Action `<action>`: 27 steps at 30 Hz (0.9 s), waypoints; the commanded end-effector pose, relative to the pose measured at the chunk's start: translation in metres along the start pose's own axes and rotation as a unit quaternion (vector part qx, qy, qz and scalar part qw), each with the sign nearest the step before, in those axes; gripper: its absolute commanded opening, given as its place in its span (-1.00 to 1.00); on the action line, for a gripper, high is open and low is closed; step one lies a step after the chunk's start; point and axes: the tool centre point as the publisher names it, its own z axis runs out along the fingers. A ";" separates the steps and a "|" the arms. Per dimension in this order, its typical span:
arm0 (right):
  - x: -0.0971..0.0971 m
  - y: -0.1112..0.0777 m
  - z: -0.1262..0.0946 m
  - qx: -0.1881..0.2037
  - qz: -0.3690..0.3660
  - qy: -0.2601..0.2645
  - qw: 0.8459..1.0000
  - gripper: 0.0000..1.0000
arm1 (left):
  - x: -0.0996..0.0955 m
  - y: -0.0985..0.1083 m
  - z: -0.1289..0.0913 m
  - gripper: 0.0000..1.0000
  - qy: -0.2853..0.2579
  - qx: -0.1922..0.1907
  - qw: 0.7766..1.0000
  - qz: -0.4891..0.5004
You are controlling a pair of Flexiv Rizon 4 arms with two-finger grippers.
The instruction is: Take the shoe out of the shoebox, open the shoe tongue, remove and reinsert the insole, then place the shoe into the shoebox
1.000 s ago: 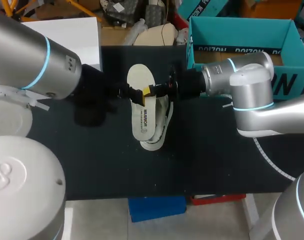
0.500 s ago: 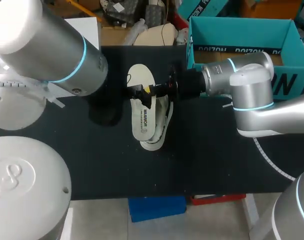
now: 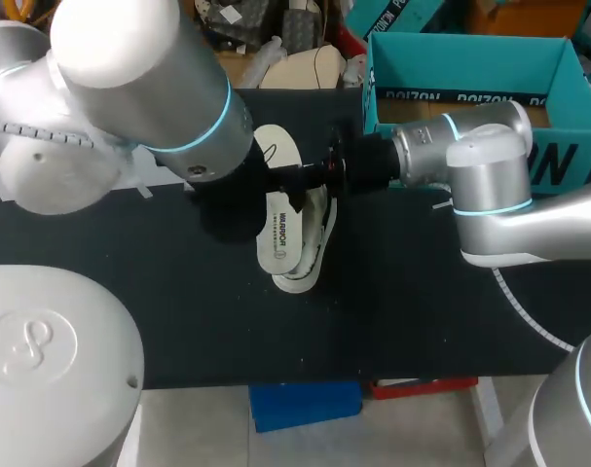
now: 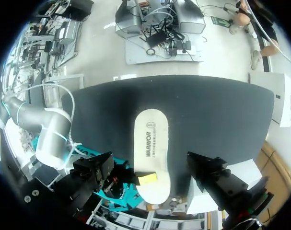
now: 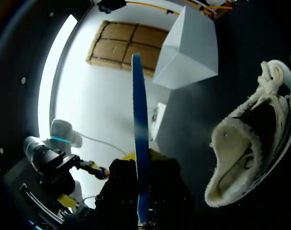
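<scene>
While right gripper [image 5: 142,160] clamps insole [image 4: 151,143], shoe [image 5: 246,153] lies beneath.

Left arm [image 3: 149,88] in from the left, wrist over table centre; left gripper [image 4: 150,160] spread wide. Right arm [image 3: 480,185] stretched level toward the left; right gripper [image 3: 297,183] pinched on insole [image 4: 152,139].

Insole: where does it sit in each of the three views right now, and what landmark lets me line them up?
Head view: insole at the table's centre, over the shoe.
Left wrist view: insole flat, print up, between the left gripper's open jaws.
Right wrist view: insole edge-on, a blue strip in the right gripper's jaws.
Shared landmark: the black tabletop.
</scene>
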 end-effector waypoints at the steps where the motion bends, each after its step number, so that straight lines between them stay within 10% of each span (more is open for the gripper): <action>1: -0.001 0.001 0.001 0.000 0.000 0.000 1.000 -1.00 | -0.017 -0.004 0.014 1.00 0.092 -0.010 0.996 -0.018; 27: -0.001 0.001 0.001 0.000 0.000 0.000 1.000 -1.00 | -0.011 0.004 0.039 1.00 0.110 0.016 0.994 -0.010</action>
